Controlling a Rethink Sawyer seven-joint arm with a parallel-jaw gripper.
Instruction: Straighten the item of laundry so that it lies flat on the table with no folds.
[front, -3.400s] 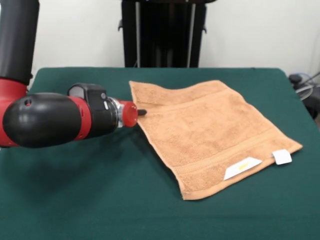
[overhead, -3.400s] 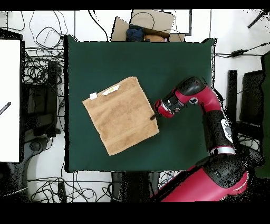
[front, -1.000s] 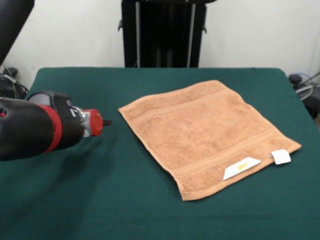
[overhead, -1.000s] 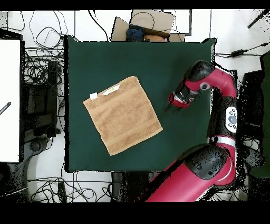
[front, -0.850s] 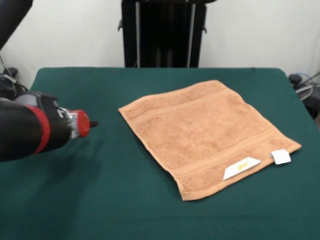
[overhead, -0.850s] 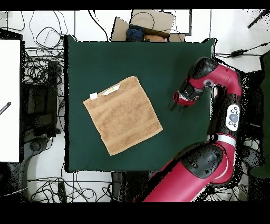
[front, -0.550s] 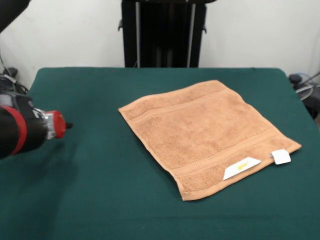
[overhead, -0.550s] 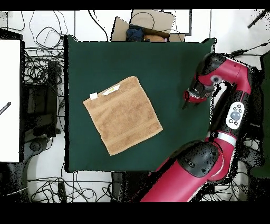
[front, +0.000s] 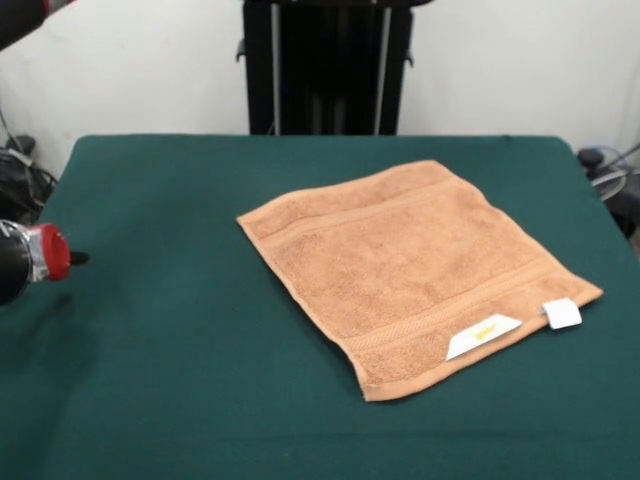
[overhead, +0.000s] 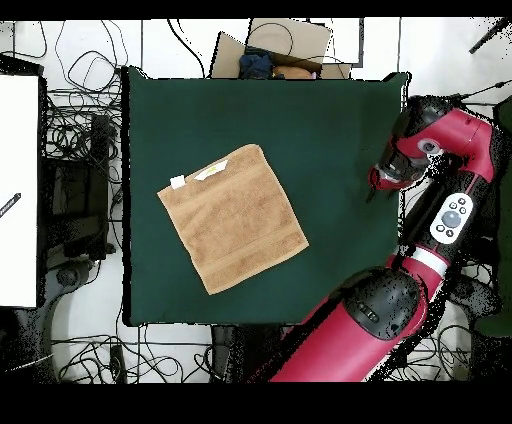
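Note:
The light orange-tan towel (front: 415, 267) lies spread out flat on the dark green table (front: 180, 380), turned at an angle, with a white tag (front: 562, 313) and a white label (front: 482, 335) at its near edge. It also shows in the overhead view (overhead: 232, 217), left of the table's (overhead: 340, 120) middle. My gripper (front: 76, 258) is at the table's left edge in the front view, well away from the towel and holding nothing. In the overhead view my gripper (overhead: 373, 191) is at the table's right edge.
Cables and boxes lie on the floor around the table. A cardboard box (overhead: 275, 50) stands beyond the table's far edge in the overhead view. The black pedestal (front: 325, 65) stands behind the table in the front view.
My arm has drawn back from near the towel toward the table's edge, leftward in the front view. The towel has not moved.

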